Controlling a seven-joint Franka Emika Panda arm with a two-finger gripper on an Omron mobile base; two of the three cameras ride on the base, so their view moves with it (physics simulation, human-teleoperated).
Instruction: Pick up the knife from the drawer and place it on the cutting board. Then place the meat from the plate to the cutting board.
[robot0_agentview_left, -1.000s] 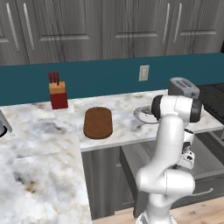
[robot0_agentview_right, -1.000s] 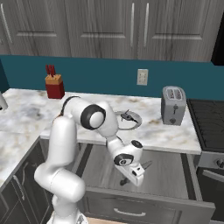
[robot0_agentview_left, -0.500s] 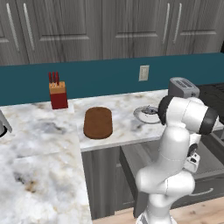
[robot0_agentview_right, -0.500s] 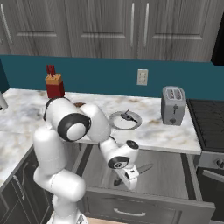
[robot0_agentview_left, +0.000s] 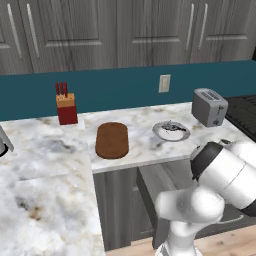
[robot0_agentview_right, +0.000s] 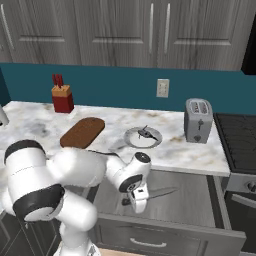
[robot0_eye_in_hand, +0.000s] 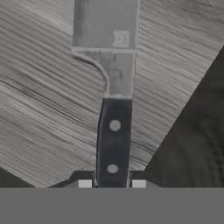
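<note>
Held over the grey floor of the open drawer (robot0_agentview_right: 200, 200), the knife (robot0_eye_in_hand: 111, 87) has its dark handle between the two fingers (robot0_eye_in_hand: 84, 183) of the gripper (robot0_agentview_right: 136, 196), which are clenched on it. On the marble surface (robot0_agentview_left: 50, 150) above, the cutting board (robot0_agentview_left: 112, 140) lies bare, beside the plate (robot0_agentview_left: 171, 131) carrying the meat (robot0_agentview_left: 172, 126).
</note>
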